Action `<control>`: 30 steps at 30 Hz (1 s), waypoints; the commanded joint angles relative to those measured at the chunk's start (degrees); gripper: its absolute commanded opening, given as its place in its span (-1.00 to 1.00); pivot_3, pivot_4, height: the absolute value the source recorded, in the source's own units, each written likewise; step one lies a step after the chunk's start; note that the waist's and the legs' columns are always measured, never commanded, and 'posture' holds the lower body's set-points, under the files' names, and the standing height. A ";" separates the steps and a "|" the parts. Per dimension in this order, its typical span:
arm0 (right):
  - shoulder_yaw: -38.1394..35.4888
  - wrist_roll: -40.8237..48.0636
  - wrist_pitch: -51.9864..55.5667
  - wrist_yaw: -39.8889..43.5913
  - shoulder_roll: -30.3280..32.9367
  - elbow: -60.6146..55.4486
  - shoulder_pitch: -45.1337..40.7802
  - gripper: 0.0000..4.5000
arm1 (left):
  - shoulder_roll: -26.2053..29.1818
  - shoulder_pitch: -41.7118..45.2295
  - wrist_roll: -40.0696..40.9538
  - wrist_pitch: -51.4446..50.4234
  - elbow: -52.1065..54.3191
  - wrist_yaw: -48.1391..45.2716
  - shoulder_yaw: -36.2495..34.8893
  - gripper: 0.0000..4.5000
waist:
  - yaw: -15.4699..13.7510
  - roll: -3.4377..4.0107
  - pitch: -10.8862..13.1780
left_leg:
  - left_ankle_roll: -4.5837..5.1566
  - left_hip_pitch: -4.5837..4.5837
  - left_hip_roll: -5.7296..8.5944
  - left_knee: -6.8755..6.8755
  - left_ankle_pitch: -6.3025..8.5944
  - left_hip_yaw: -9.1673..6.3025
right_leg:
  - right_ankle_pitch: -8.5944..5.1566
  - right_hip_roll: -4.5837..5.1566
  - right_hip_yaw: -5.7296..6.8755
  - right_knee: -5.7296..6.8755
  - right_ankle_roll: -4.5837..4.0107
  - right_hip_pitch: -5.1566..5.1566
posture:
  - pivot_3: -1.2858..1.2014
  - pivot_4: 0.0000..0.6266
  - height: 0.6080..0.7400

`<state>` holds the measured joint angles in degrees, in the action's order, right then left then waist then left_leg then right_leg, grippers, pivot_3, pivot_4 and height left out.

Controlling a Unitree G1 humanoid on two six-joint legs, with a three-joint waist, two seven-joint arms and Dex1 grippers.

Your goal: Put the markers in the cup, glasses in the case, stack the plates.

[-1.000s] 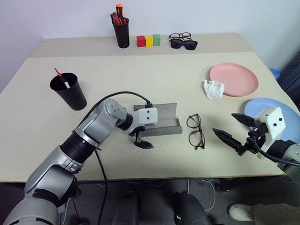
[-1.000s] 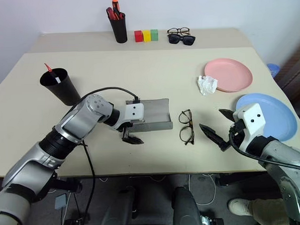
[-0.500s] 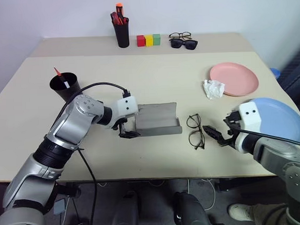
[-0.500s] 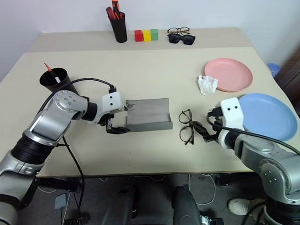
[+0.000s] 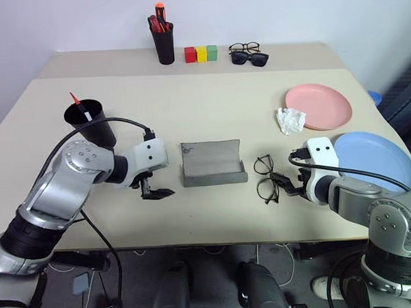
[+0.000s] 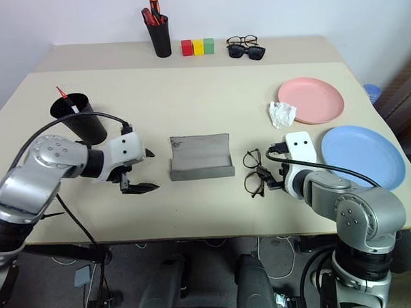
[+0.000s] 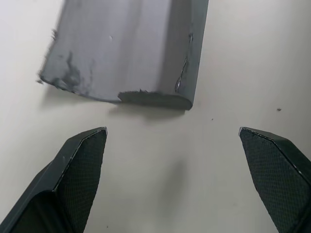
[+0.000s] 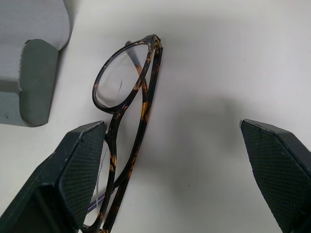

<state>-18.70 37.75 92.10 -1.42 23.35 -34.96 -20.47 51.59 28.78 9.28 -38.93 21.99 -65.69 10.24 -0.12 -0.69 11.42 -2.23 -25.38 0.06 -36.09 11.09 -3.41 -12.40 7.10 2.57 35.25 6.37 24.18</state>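
The grey case [image 5: 213, 162] lies open mid-table. Just right of it lie the tortoiseshell glasses [image 5: 266, 178], folded. My right gripper [image 5: 282, 185] is open right beside them; in the right wrist view one finger [image 8: 77, 170] sits by the glasses [image 8: 146, 97], the frame partly inside the gap. My left gripper [image 5: 156, 192] is open and empty, left of the case [image 7: 131, 48]. A red marker [image 5: 78, 105] stands in the black cup [image 5: 89, 121] at the left. On the right are the pink plate [image 5: 319, 107] and, nearer, the blue plate [image 5: 380, 160].
A crumpled white tissue [image 5: 290, 119] touches the pink plate's left edge. At the back stand a black pen holder [image 5: 164, 40] with markers, three coloured blocks [image 5: 201, 54], and spectacles with sunglasses [image 5: 249, 54]. The table's front edge runs just below both grippers.
My left gripper has drawn away leftward from the case's near corner. My right gripper has turned and come down beside the glasses.
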 commanded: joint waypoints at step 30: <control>3.05 -0.74 0.40 1.71 -2.61 2.55 -2.73 1.00 | 0.45 -9.18 29.37 13.20 -6.70 -17.12 -18.61 0.98 | 0.93 0.04 -0.01 | 0.00 0.01 -0.06 0.02 0.00 0.05 | 0.01 -0.09 -0.09 0.04 -0.03 0.07 | 0.03 -0.52 1.00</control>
<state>-15.47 37.18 92.11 -0.09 21.05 -31.69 -23.04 51.08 18.90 38.00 -26.43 14.36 -82.32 -7.72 0.81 -0.65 11.41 -2.23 -25.37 -0.01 -36.07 11.09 -3.36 -12.39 7.01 2.48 35.29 6.34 24.26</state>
